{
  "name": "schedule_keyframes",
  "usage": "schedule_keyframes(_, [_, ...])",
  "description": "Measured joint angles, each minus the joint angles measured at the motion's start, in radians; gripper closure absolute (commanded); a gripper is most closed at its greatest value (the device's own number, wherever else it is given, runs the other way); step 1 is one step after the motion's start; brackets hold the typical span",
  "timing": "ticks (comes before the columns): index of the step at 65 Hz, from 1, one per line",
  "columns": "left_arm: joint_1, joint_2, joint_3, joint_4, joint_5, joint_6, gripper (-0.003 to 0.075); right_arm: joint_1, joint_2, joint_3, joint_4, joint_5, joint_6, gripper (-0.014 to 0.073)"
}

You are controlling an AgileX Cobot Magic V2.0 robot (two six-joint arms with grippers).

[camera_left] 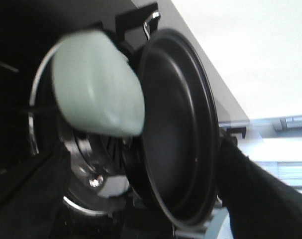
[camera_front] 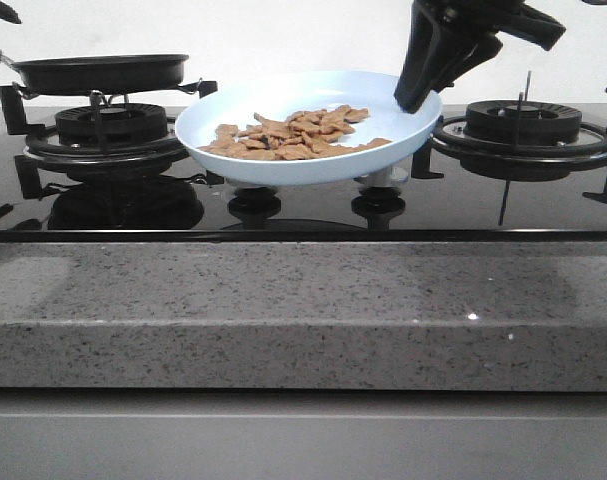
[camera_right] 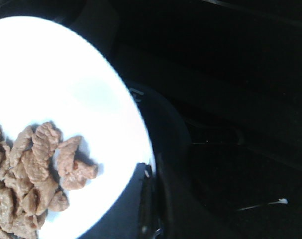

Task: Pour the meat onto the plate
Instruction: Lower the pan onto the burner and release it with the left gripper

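Observation:
The pale-blue plate point(camera_front: 283, 165) hangs just above the middle of the hob, its right side a little higher. The meat point(camera_front: 293, 135), a heap of orange-brown pieces, lies on it and also shows in the right wrist view point(camera_right: 29, 169). My right gripper point(camera_front: 415, 95) is shut on the plate's right rim point(camera_right: 136, 134), one finger point(camera_right: 138, 199) lying over the inside of the rim. The black pan point(camera_front: 101, 72) sits over the left burner, looking empty in the left wrist view point(camera_left: 175, 134). My left gripper point(camera_left: 143, 149) is open, its fingers wide apart near the pan's pale handle point(camera_left: 96, 84).
The black glass hob point(camera_front: 303, 215) has a left burner point(camera_front: 108, 135) and a right burner point(camera_front: 523, 125) with raised grates. Two knobs point(camera_front: 255, 200) stand under the plate. A grey speckled counter edge point(camera_front: 303, 310) runs along the front.

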Motion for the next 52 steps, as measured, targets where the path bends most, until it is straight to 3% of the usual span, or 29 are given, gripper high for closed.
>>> schedule_keyframes(7, [0.000,-0.004,0.000,0.011,0.012,0.000,0.0149,0.000,0.000,0.000,0.000,0.000,0.000,0.0655])
schedule_keyframes(12, [0.000,-0.008,0.000,0.024,0.016,0.000,0.0202,0.000,0.000,0.000,0.000,0.000,0.000,0.0655])
schedule_keyframes(30, [0.000,-0.062,0.000,0.072,0.024,-0.002,0.0483,0.000,0.000,0.000,0.000,0.000,0.000,0.0655])
schedule_keyframes(44, [0.000,-0.106,0.000,0.105,0.030,-0.008,0.0743,0.000,0.000,0.000,0.000,0.000,0.000,0.0655])
schedule_keyframes(52, [0.000,-0.135,0.000,0.117,0.030,-0.010,0.0741,0.000,0.000,0.000,0.000,0.000,0.000,0.0655])
